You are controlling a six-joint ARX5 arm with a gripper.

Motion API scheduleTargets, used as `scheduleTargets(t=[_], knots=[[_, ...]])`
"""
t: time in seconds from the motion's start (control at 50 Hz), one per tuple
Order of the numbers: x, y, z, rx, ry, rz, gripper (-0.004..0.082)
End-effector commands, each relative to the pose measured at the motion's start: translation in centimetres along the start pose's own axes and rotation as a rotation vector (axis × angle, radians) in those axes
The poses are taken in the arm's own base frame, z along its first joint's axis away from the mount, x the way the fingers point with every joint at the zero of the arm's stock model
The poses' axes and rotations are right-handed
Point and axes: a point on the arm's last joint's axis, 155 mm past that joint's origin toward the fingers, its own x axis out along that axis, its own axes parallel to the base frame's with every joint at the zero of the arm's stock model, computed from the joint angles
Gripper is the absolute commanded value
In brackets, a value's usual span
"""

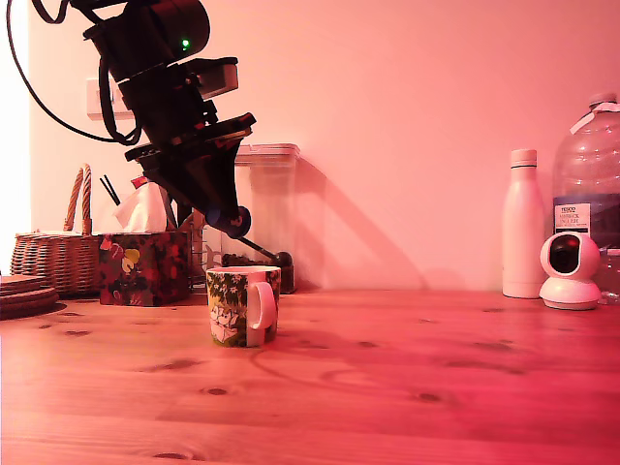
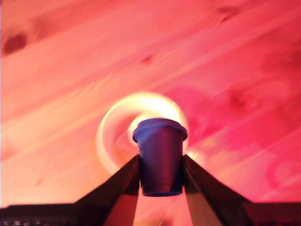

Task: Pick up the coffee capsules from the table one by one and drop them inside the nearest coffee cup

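In the wrist view, a small dark blue coffee capsule [image 2: 160,160] sits clamped between my gripper's [image 2: 161,159] two dark fingers. Directly beneath it is the pale round rim of the coffee cup [image 2: 107,126], its inside washed out by glare. The exterior view shows the cup [image 1: 242,305], with a green cartoon print and a white handle, standing on the wooden table [image 1: 387,387]. My arm leans down from the upper left, and the gripper [image 1: 269,256] hangs just above and behind the cup's rim. The capsule can be made out in that view.
Along the back wall, from the exterior view's left, are a stack of coasters [image 1: 24,293], a wicker basket [image 1: 53,257], a floral tissue box [image 1: 143,268] and a clear container [image 1: 269,194]. At the right stand a white bottle [image 1: 523,228], a large water bottle [image 1: 591,174] and a small white camera [image 1: 569,271].
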Motion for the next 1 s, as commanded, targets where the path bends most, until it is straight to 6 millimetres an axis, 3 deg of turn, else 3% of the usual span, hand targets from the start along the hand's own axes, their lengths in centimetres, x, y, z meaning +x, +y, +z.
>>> scheduleTargets(t=[0.0, 0.4, 0.98], knots=[[-0.3, -0.2, -0.3, 0.008, 0.0, 0.002, 0.0201], [-0.1, -0.2, -0.5, 0.004, 0.019, -0.001, 0.0201], [2.3, 0.4, 0.1, 0.001, 0.122, -0.005, 0.0201]])
